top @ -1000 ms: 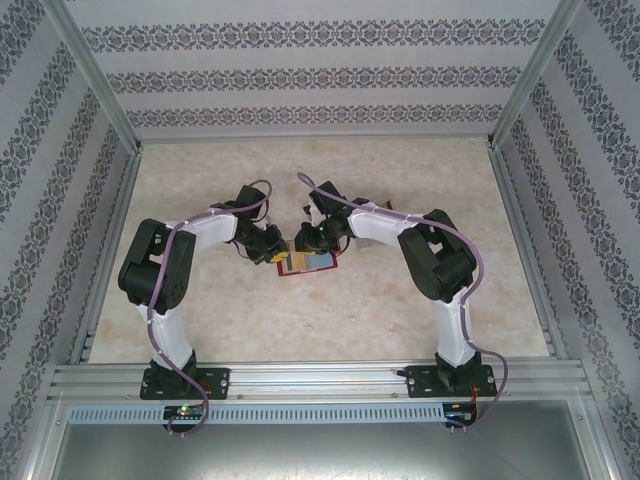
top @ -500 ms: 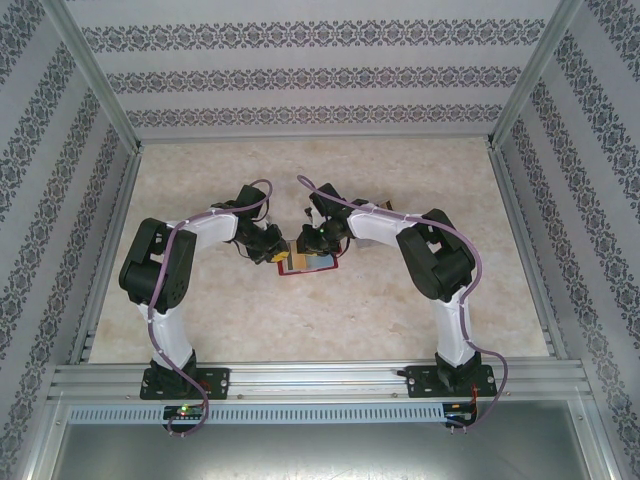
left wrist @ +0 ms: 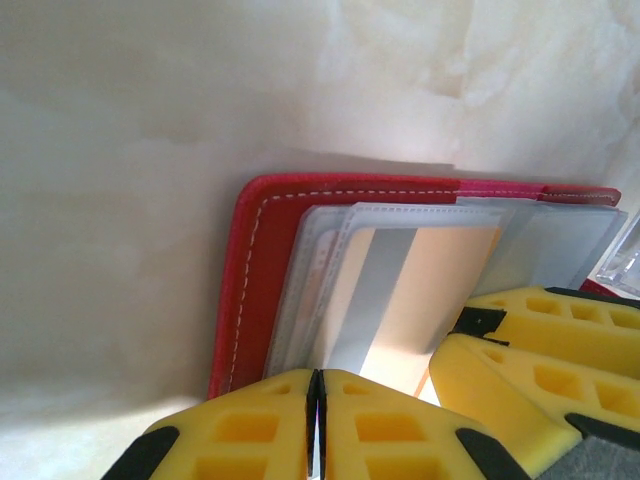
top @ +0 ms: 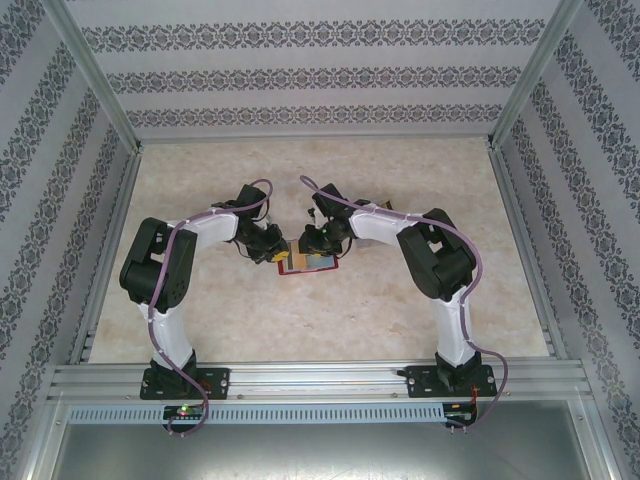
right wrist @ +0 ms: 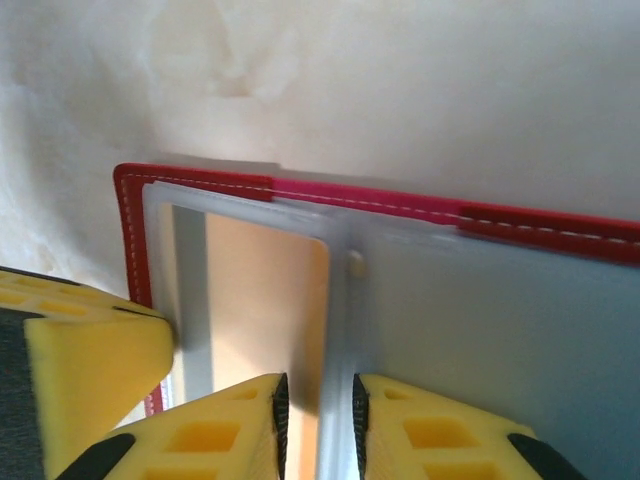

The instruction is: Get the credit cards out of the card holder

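I saw left pincer (left wrist: 315,385) clamped on card holder (left wrist: 245,290), 9 o'clock edge; right pincer (right wrist: 318,392) narrowly apart at credit cards (right wrist: 265,290), grip unclear. Next: pinch, withdraw.

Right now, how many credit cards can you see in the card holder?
1: a tan card with a grey stripe, inside a clear sleeve of the open red card holder. Others may be hidden in the other sleeves.
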